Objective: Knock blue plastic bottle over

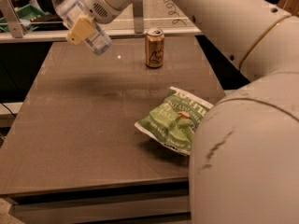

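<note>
The blue plastic bottle [67, 4] is clear and bluish with a pale label. It is at the top left, tilted with its cap up and to the left and its base down and to the right. It hangs above the far left part of the grey table [84, 125] and casts a shadow below. My gripper [86, 29] is around the bottle's lower half, with one tan finger [80, 29] across its front. The white arm reaches in from the right and fills the right side of the view.
A short tan drink can [154, 48] stands upright at the table's far middle. A green chip bag [175, 120] lies right of centre, next to my arm. A rail and a green tray [28, 15] are behind the far edge.
</note>
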Tool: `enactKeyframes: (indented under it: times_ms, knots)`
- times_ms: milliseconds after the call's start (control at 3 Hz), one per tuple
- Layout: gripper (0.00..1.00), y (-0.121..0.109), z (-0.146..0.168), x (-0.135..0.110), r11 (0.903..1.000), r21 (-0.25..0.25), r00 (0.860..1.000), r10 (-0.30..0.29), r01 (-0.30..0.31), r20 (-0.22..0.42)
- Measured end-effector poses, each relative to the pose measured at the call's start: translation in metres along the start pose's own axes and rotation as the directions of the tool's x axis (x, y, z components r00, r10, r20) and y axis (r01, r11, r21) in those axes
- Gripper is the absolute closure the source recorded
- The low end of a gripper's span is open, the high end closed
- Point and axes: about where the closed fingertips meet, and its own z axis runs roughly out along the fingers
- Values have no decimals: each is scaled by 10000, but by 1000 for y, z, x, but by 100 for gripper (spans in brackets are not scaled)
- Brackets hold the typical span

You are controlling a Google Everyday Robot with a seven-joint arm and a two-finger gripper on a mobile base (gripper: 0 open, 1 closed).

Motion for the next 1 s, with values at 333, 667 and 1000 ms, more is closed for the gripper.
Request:
enactKeyframes:
  times_ms: [333, 667, 1000]
  knots:
    - [100, 71, 7, 38, 9809, -1899, 9829, -742, 415, -1687]
    - [100, 141, 7, 85, 9300, -3667, 9203, -1647, 251, -3548]
    - [100, 176, -1, 124, 8858, -4640, 8118, -2615, -131, -5221]
